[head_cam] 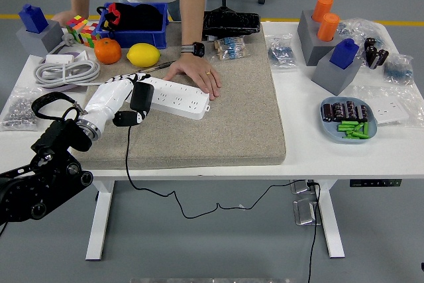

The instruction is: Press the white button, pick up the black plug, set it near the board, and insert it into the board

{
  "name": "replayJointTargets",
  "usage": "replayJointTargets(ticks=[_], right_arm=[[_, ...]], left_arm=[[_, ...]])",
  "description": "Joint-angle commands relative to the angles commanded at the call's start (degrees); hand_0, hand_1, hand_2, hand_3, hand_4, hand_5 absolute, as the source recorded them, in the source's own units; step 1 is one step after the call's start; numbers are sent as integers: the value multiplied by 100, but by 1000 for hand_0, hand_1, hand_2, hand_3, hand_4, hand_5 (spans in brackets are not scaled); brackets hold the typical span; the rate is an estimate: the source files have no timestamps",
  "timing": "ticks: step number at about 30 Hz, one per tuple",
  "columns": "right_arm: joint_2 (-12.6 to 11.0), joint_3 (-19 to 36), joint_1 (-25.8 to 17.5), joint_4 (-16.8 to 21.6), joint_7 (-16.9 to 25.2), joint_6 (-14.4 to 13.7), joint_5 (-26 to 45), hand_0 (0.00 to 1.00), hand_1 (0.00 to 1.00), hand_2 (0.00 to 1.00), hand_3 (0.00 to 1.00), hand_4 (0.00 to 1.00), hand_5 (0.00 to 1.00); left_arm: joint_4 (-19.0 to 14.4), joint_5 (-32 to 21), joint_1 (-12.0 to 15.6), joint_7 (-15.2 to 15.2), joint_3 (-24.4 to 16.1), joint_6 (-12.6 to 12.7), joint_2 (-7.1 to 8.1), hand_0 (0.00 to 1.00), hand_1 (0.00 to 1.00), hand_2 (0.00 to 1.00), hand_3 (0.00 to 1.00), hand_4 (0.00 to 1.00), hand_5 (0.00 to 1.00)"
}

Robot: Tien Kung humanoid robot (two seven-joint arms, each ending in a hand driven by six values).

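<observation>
In the head view, our left hand (pixel 122 101) has its fingers (pixel 134 118) curled around the black plug (pixel 141 96), which sits at the left end of the white board (pixel 173 96); its cord (pixel 127 157) hangs below our fingers. Beyond them, a person's hand (pixel 196 73) presses flat on the board's far end

A white power strip (pixel 173 97) lies on a beige mat (pixel 212 111) over the white table (pixel 311 150). The white-shelled left hand (pixel 122 101) grips a black plug (pixel 141 96). An orange (pixel 107 51), a yellow lemon (pixel 144 54) and a blue bin (pixel 136 28) sit behind.
</observation>
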Motion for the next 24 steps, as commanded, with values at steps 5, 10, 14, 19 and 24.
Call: replayJointTargets(ticks=[5,10,14,19,24], right_arm=[[3,-9,8,2,8,0,5,675,560,540,569,667,201],[-3,-25,12,4,18,-4,11,674,560,540,569,666,201],[-2,-17,6,-1,21,-7,12,673,560,539,569,666,201],[-7,-23,13,-2,25,-8,13,673,559,539,569,665,199],[-13,-49,21,0,31,-9,21,673,559,539,569,665,199]], left_arm=[[131,-45,-42,2,93,-9,-49,949,935,884,880,675,92],[343,-130,-135,6,203,-35,-109,950,935,883,879,674,93],[492,-188,-210,13,295,-56,-159,950,934,881,879,674,94],[604,-245,-306,-12,386,-54,-227,949,930,877,875,672,95],[647,-279,-365,-32,422,-54,-267,949,930,877,875,672,95]])
